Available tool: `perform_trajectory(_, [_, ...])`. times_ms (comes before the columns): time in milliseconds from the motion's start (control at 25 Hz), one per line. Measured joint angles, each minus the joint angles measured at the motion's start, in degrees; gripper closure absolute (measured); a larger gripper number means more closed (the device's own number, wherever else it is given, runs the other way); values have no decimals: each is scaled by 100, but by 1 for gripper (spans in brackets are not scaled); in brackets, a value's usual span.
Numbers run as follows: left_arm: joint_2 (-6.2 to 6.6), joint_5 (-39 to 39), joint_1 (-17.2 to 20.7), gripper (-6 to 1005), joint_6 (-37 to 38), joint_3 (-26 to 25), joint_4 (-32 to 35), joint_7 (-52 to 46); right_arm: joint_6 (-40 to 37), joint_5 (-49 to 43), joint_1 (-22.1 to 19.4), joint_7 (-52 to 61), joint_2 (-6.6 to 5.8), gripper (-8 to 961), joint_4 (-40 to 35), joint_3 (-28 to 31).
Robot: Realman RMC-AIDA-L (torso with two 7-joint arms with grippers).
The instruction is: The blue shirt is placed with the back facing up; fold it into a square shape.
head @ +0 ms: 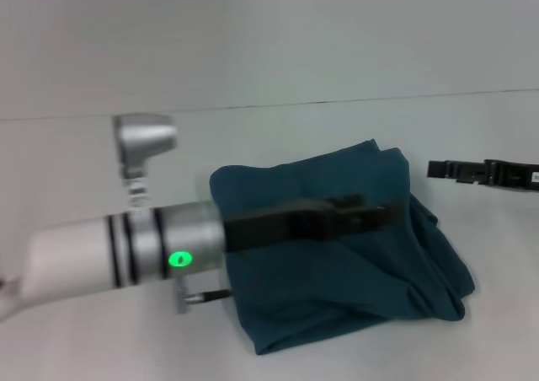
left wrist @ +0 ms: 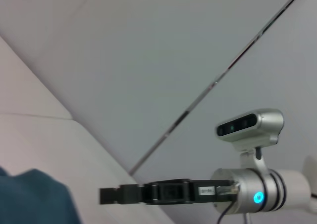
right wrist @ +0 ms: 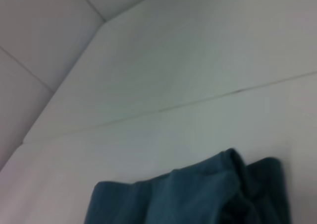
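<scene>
White table (head: 354,136), left gripper (head: 383,212) reaching across the blue shirt (head: 337,297) folded mid-table, hiding a band of cloth, its jaws apart, right gripper (head: 438,169) cut off at the right edge, its jaws unreadable.

I count one blue shirt (head: 337,288) on the table (head: 76,153), a single folded bundle. I see two arms, each ending in one pincer: the left pincer (head: 383,214) over the shirt, the right pincer (head: 438,169) at the table's right side. One green light (head: 178,260) glows on the left arm.
</scene>
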Motion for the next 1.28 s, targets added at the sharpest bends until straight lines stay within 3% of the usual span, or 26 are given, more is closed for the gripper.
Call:
perform_trajectory(280, [171,1525,714,106,814,-1263,798,440,78,1,205,158,53,53,233,-123])
perform_trajectory(400, [188,2223,976,51,1306,-2079,1015,752,263,9,301,165,83,54,368,-124])
perform_trajectory(560, [191,2484,1150,52,1774,-2610,1055,958,590,3,443,167,118,54,594,-130])
perform_trajectory(840, [184,3088,1314,53,2261,-3003,1175,1098,1030,0,587,158,219,55,789,-282])
perform_trajectory(1040, [177,3372,1322,53,2563,-3034,1198,1271,1061,19,610,159,280,129,791,-295])
perform_trajectory(1280, [177,3440,1325,53,2587,-3046,1203,1328,1187,117,577,99,305,370,745,-210])
